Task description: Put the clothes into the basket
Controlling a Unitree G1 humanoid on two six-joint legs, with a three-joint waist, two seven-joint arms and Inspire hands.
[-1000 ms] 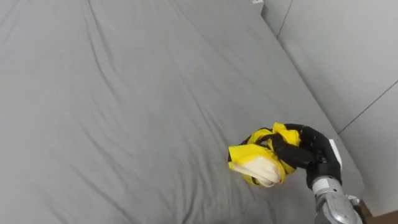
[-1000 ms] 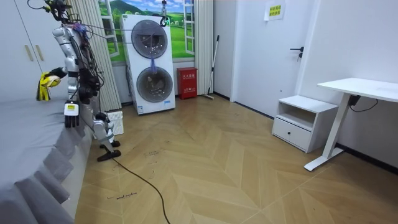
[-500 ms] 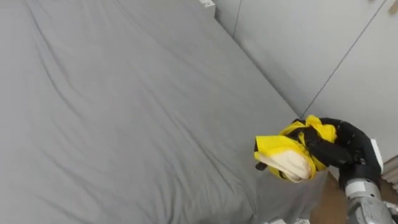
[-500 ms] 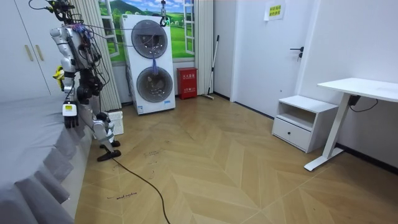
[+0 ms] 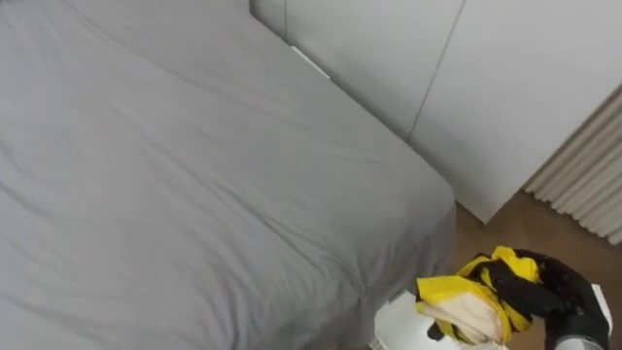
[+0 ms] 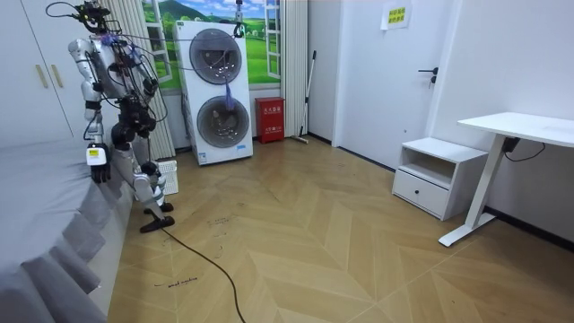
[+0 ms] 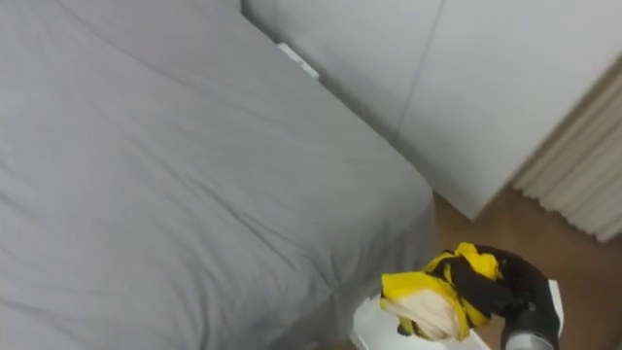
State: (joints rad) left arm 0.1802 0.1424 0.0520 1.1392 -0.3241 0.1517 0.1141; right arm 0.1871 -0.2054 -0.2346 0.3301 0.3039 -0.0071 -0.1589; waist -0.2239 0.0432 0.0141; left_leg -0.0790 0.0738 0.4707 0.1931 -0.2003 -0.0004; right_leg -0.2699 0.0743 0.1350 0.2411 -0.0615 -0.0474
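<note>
The crumpled yellow-and-cream cloth garment (image 5: 465, 299), bunched in the curled fingers of the black right hand (image 5: 556, 292), looks soft, light and floppy; grip its gathered middle.

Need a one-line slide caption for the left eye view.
Right hand clutching a crumpled yellow-and-cream garment over a white basket beside the grey bed's corner.

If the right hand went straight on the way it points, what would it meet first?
Likely the grey bed at its corner, past the white basket; the right hand grips the yellow garment. Depth unclear.
</note>
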